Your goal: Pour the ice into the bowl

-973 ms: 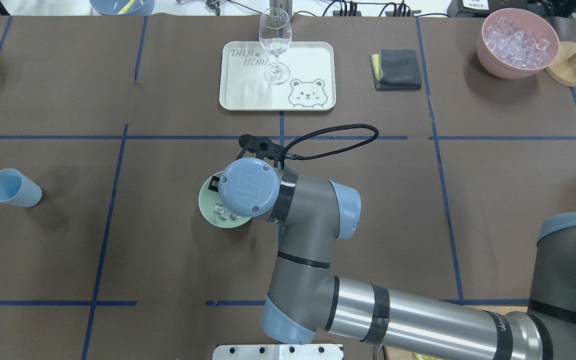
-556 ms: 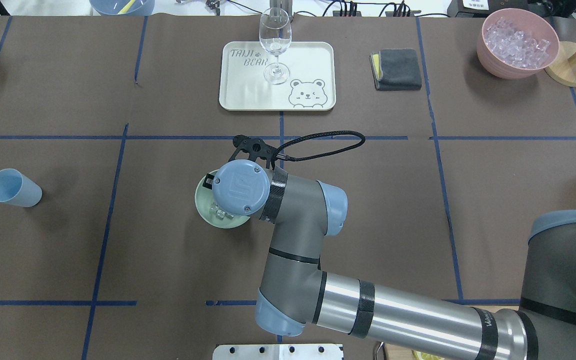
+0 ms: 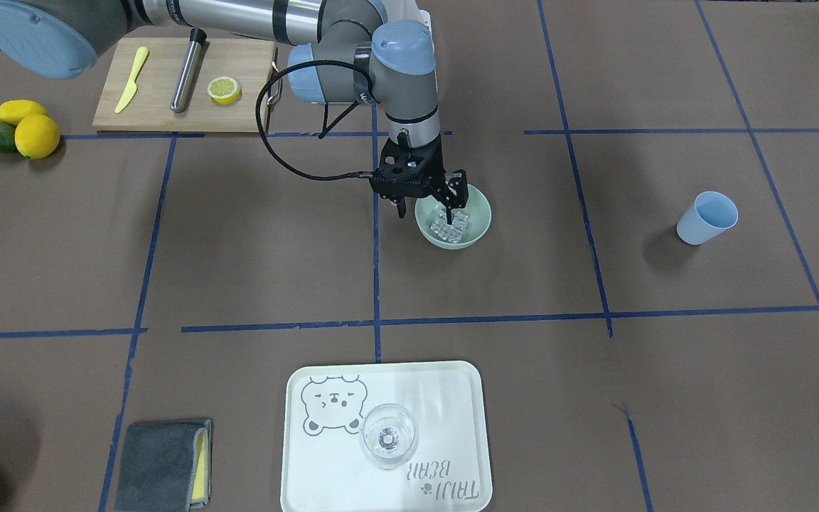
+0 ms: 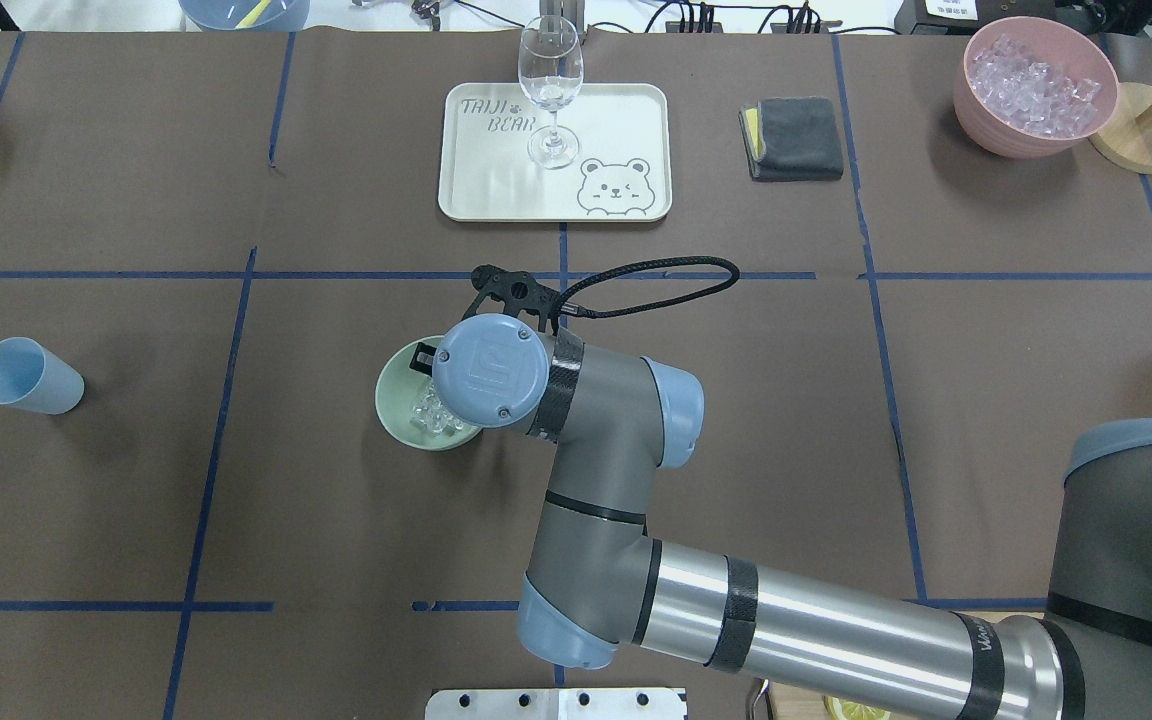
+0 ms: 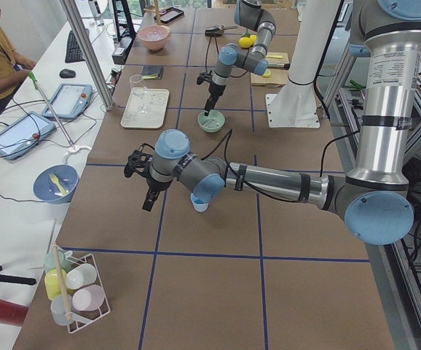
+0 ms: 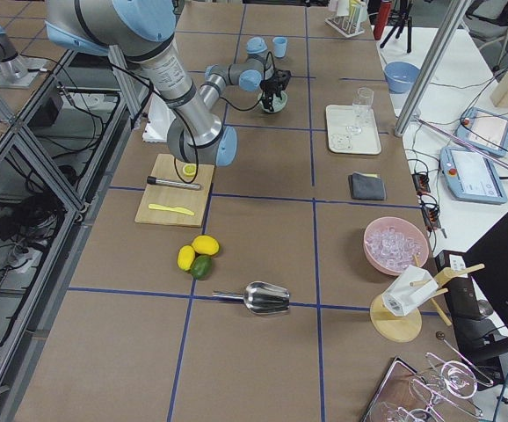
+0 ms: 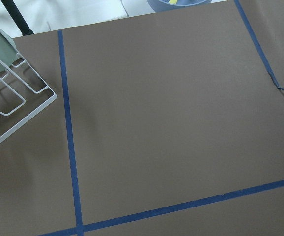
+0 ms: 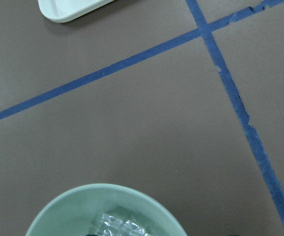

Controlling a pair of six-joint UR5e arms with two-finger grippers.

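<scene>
The pale mint-green bowl [image 3: 479,226] sits on the brown table near the middle and holds a small heap of clear ice cubes [image 3: 452,227]. My right gripper [image 3: 425,212] points down over the bowl's rim and looks open. One finger is inside the bowl by the ice and the other is outside the rim. In the overhead view the wrist hides the right part of the bowl [image 4: 394,400]; the ice [image 4: 436,420] shows. The right wrist view shows the bowl's rim [image 8: 83,196] and ice [image 8: 117,226]. My left gripper [image 5: 143,186] hangs over bare table and is open.
A blue cup [image 4: 26,376] stands far left. A white tray [image 4: 616,110] with a wine glass [image 4: 550,90] is at the back. A grey cloth [image 4: 794,138] and a pink container of ice [image 4: 1034,85] are back right. A cutting board [image 3: 182,85] lies near the robot.
The bowl has slid leftward in the overhead view, along with the right gripper's finger inside it. More of the bowl's left side now shows beside the wrist.
</scene>
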